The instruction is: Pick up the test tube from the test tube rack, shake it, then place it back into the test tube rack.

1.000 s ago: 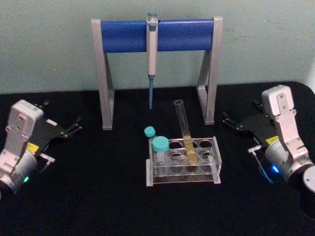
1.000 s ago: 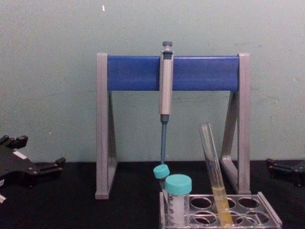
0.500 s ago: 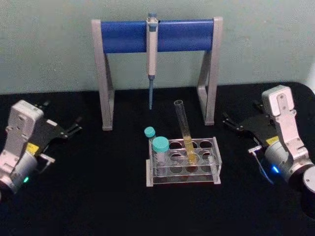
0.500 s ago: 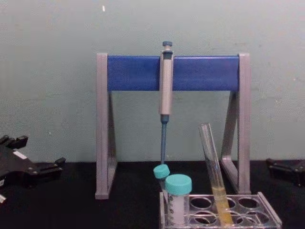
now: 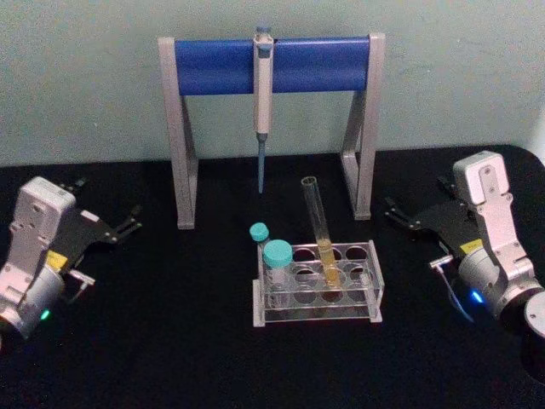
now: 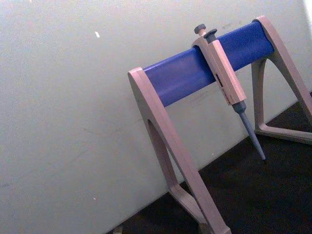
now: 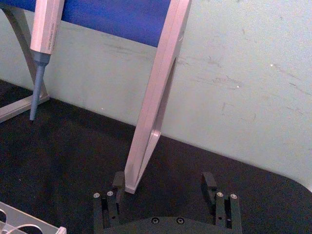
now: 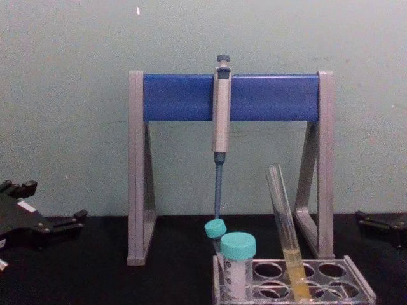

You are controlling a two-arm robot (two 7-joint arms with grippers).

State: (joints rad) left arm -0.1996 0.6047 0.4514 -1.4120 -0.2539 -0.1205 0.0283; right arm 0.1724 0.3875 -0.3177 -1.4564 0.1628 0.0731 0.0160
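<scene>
Test tube [image 5: 319,230] leaning in test tube rack [image 5: 316,287], ready for pickup; left tool [image 5: 129,221] and right tool [image 5: 397,212] parked well apart, open, empty.

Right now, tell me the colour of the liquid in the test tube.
Yellow, in the lower part of the test tube; clearest in the chest view.

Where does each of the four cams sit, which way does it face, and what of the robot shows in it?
Head: high, looking forward and down at the test tube rack, the test tube leaning in it; left gripper and right gripper flank it, jaws open.
Chest: low, looking level across the table; gripper tips at both edges.
Left wrist: tilted, facing the pipette stand and wall; own jaw tips just show at the bottom edge.
Right wrist: faces the stand's leg, own jaws at the bottom edge.
Shared: all four catch the stand and pipette.
</scene>
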